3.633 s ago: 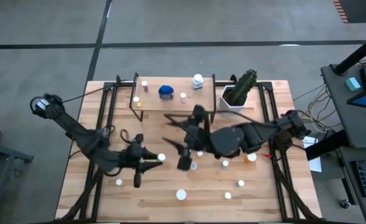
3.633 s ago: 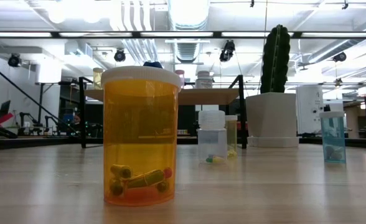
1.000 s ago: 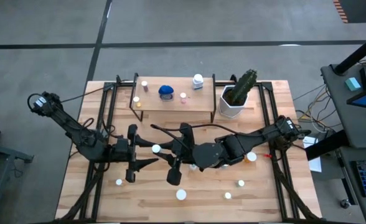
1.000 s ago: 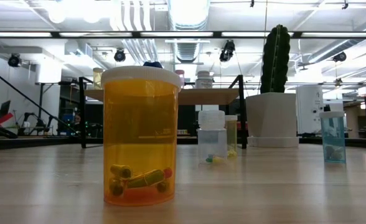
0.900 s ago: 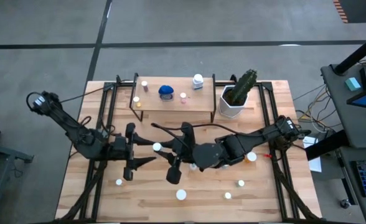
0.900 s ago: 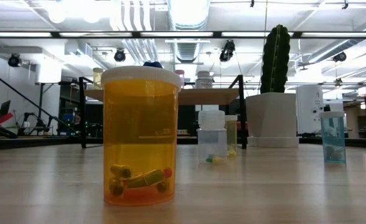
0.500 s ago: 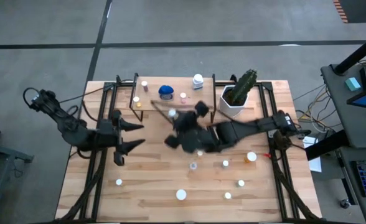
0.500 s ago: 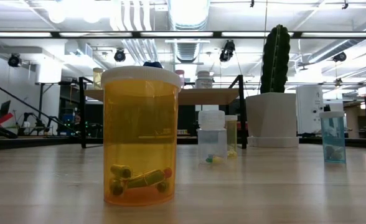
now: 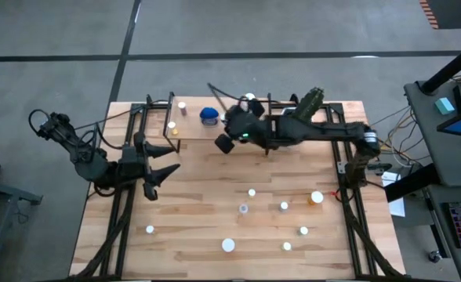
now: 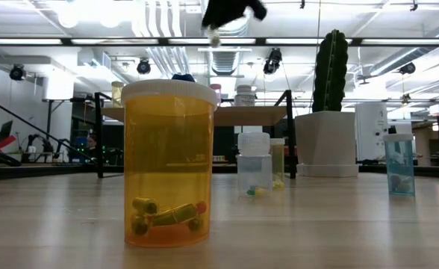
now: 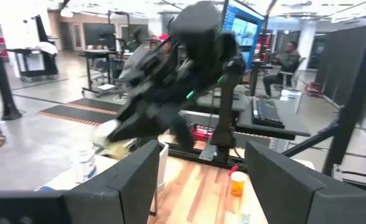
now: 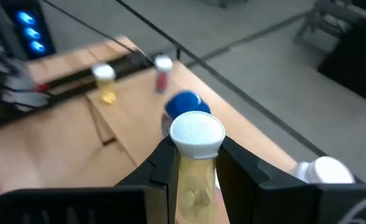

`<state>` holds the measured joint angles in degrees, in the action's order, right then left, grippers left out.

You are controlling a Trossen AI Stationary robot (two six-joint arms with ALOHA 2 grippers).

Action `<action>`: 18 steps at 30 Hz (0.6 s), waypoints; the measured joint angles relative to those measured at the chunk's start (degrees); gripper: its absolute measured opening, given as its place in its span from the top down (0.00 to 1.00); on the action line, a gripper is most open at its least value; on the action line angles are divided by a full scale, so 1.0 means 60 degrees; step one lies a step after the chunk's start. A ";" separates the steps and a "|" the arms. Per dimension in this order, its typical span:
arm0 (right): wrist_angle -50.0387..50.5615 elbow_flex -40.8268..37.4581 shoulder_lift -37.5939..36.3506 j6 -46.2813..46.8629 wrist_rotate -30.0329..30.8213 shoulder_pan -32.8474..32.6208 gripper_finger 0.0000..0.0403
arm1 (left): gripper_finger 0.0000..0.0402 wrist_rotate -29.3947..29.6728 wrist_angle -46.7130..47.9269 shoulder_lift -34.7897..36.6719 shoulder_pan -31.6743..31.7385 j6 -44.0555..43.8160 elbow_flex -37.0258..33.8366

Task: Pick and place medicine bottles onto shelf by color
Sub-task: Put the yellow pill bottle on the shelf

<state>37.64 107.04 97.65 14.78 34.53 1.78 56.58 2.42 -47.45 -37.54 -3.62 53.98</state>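
In the right wrist view my right gripper (image 12: 197, 163) is shut on a small medicine bottle (image 12: 194, 180) with a white cap and a pale yellow body. In the high view this gripper (image 9: 224, 143) hangs in the air at the near edge of the shelf (image 9: 238, 129). The shelf bears a blue bottle (image 9: 208, 116) and a few small white-capped ones. Several more bottles stand on their bases on the table's near half (image 9: 284, 206). My left gripper (image 9: 162, 168) stands open at the table's left, touching nothing. My right gripper pinches the bottle's body just under the white cap (image 12: 195, 163) between its two fingers, one on each side. The bottle (image 10: 214, 37) stands upright in the hold, cap up, lifted clear of the table and the shelf.
A white pot with a green cactus (image 9: 297, 121) stands right of the shelf, close to my right arm. A large orange bottle (image 10: 167, 164) stands near the table's near edge. Black frame rails (image 9: 132, 133) run along both table sides.
My right gripper has come down from above the table's middle and swung toward the far edge, carrying the white-capped bottle to the shelf. My left gripper has drawn back toward the table's left edge and opened.
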 joint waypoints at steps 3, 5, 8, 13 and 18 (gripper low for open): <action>-0.0628 -0.1072 -0.0946 -0.0355 -0.0084 -0.0005 0.80 | 0.45 0.0369 -0.0004 -0.0050 0.0007 0.0007 0.0000; -0.1516 -0.2195 -0.1576 -0.0278 -0.0337 0.0052 0.80 | 0.45 0.0599 -0.0010 -0.0068 0.0007 0.0011 0.0000; -0.3197 -0.4102 -0.2413 0.0151 -0.1174 0.0181 0.80 | 0.45 0.0822 0.0007 -0.0074 0.0007 0.0015 0.0000; -0.6065 -0.7007 -0.3241 -0.0040 -0.1290 0.0275 0.81 | 0.45 0.1275 0.0011 -0.0093 0.0007 0.0157 -0.0004; -0.8580 -0.8787 -0.3276 0.0366 0.0944 0.0441 0.80 | 0.45 0.1680 0.0013 -0.0124 0.0015 0.0178 -0.0011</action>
<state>-13.84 54.32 78.00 16.98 40.20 4.43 66.66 2.49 -48.19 -37.45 -2.55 53.91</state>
